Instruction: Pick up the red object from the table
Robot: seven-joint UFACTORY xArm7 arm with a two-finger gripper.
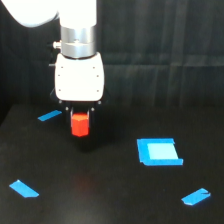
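The red object [79,126] is a small red-orange block right under the white gripper body, left of centre in the exterior view. My gripper [80,120] points straight down, and its dark fingers [70,114] sit close on both sides of the block's top. The gripper looks shut on the block. The block seems to hang a little above the black table [110,195], where a faint red reflection shows below it. The fingertips are hard to make out against the dark background.
A blue square patch [159,152] lies to the exterior view's right of the block. Blue tape strips lie at the back left [49,116], front left [24,188] and front right [196,197]. A dark curtain hangs behind the table.
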